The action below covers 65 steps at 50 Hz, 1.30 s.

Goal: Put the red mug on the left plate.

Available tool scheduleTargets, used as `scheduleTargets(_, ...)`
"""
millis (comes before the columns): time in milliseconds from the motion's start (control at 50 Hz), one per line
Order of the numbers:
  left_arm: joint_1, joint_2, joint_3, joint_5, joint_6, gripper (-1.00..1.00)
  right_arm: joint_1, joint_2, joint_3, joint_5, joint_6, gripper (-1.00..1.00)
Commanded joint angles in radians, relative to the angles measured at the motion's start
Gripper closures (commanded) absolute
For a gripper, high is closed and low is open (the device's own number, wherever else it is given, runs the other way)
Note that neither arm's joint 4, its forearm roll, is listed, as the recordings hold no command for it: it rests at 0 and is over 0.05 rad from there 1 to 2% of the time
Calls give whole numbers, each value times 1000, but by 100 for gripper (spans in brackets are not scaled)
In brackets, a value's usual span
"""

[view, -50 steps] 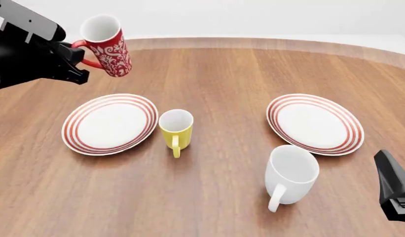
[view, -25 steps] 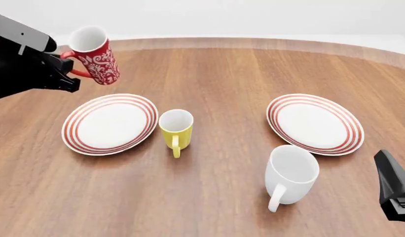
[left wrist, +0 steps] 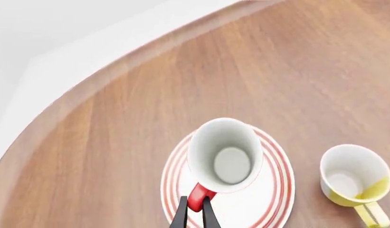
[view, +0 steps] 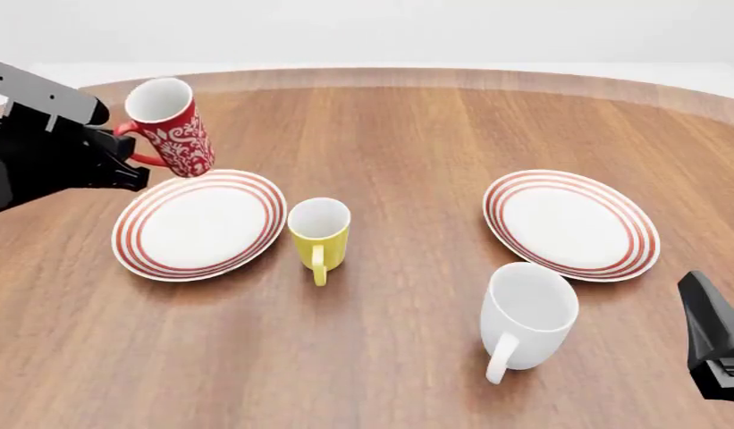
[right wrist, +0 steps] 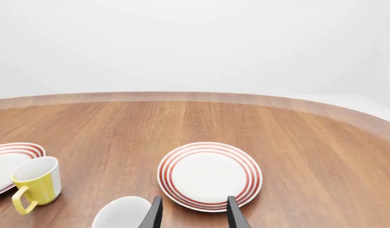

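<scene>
The red mug (view: 171,127), with its white floral pattern, hangs in the air above the far left edge of the left plate (view: 141,251). My left gripper (view: 130,156) is shut on the mug's red handle. In the left wrist view I look down into the mug (left wrist: 224,154), with the ringed plate (left wrist: 280,190) under it and my gripper (left wrist: 195,214) pinching the handle. My right gripper (right wrist: 193,211) is open and empty, low at the near right of the table; only its dark body shows in the front view.
A yellow mug (view: 319,232) stands just right of the left plate. A plain white mug (view: 527,317) stands at the front right, near the right plate (view: 623,255). The round wooden table's far edge (view: 462,76) curves behind.
My left gripper has carried the red mug lower and slightly toward me, down toward the left plate's far edge. The right arm has not moved.
</scene>
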Motion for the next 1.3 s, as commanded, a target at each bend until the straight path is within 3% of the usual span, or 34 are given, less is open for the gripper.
scheduleTargets(20,4,13,13,-20,-8,100,0,0,0,0,0,-100)
scheduleTargets(780,73,44,85,-113,-33,100,0,0,0,0,0,-100)
scheduleTargets(1300,62,137,141,-207,-62,100,0,0,0,0,0,-100)
